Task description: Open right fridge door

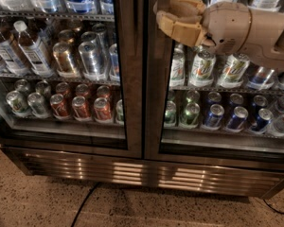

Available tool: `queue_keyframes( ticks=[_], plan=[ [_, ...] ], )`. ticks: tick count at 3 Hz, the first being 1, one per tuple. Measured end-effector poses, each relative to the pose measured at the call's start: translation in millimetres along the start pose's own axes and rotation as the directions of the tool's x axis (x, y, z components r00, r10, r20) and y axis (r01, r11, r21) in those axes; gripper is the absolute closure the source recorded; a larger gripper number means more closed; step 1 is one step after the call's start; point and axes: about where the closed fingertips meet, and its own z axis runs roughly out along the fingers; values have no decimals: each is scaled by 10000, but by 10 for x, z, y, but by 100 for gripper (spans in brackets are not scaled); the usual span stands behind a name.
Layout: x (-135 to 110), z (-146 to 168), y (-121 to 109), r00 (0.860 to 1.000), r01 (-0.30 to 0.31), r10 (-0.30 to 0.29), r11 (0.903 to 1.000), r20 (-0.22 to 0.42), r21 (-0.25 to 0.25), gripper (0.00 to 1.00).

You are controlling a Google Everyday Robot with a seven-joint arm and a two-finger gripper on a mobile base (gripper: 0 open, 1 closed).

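The right fridge door (154, 103) is a tall glass pane in a dark metal frame, and it sits flush with its twin. Behind its glass stand green-and-white cans (201, 70) and blue cans (236, 118). My gripper (163, 12) is tan and reaches in from the upper right. It sits in front of the door's left frame edge, near the top, at the seam between the two doors. My pale arm (246, 30) covers part of the upper glass.
The left glass door (128, 79) shows red and copper cans and white-capped bottles. A metal grille (142, 171) runs under both doors. A dark cable (85, 205) lies on the speckled floor at the front left.
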Motion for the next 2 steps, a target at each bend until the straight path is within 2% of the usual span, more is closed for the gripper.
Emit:
queue_keyframes(
  ticks=[2],
  plan=[
    [14,-11,-1,10000,-9,9,10000,18,20,100]
  ],
)
